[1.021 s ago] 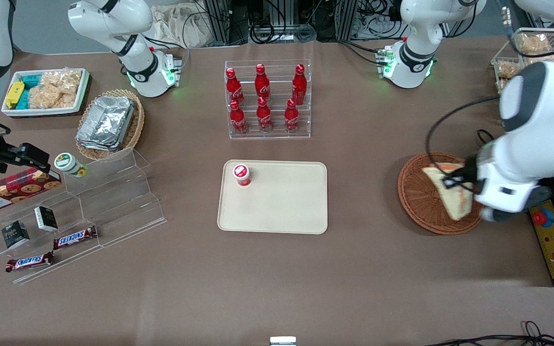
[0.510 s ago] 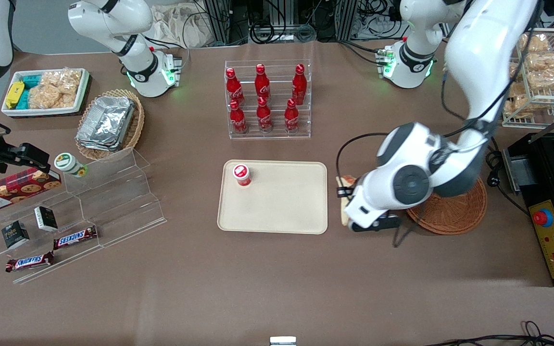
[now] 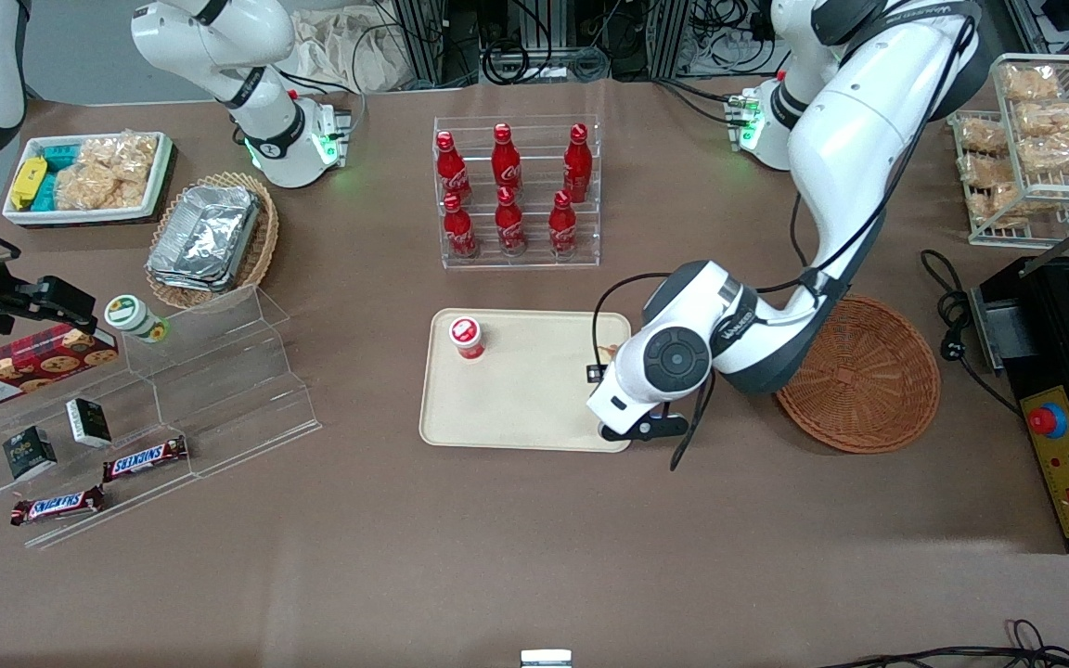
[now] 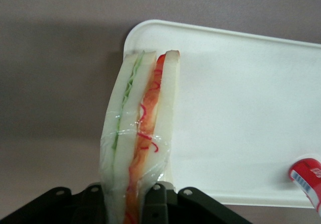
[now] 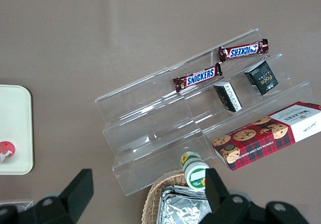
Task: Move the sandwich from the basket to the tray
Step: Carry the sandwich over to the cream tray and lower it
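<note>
My left gripper (image 3: 601, 369) hangs over the tray's (image 3: 525, 408) edge, at the end nearest the basket (image 3: 869, 390), and is shut on the sandwich (image 4: 138, 128). The sandwich is a plastic-wrapped white wedge with green and red-orange layers, standing on edge between the fingers (image 4: 156, 204). It reaches out over the tray's (image 4: 241, 108) rounded corner and the brown table beside it. From the front only a sliver of the sandwich (image 3: 607, 352) shows past the wrist. The round reddish-brown basket holds nothing.
A red-capped bottle (image 3: 467, 337) stands on the tray near its other end. A clear rack of red bottles (image 3: 516, 195) stands farther from the camera than the tray. A stepped acrylic shelf (image 3: 219, 371) with snacks lies toward the parked arm's end.
The arm has carried the sandwich out of the basket and sideways to the tray's edge. The basket, occupied a second ago, now holds nothing.
</note>
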Robot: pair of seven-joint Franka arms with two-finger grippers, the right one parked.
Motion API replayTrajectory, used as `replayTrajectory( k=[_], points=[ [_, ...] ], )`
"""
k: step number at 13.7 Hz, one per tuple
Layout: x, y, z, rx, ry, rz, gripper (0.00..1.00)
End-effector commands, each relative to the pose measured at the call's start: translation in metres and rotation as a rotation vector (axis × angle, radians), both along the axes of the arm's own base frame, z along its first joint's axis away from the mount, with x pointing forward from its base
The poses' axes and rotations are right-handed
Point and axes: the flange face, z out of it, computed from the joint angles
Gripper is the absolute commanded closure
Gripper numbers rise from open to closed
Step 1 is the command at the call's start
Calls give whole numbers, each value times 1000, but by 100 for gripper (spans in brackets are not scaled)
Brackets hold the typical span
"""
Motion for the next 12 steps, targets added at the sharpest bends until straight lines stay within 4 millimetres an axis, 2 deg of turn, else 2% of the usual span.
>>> replayTrajectory(
  k=[1,2,3,4,5,6,7,11,12],
  points=[
    [-2,-19,-25,57,-21,-8,100],
    [-1,-22,-30,56,-34,7,100],
    [2,-24,-32,38,-56,20,95],
    [4,-26,-33,25,-65,28,86],
    [3,-26,-34,28,-64,41,70],
    [3,-26,-34,34,-59,63,29],
    [2,-25,-34,40,-59,61,0],
    [4,-16,-12,73,-52,64,0],
    [5,-14,6,82,-69,63,0]
  ],
)
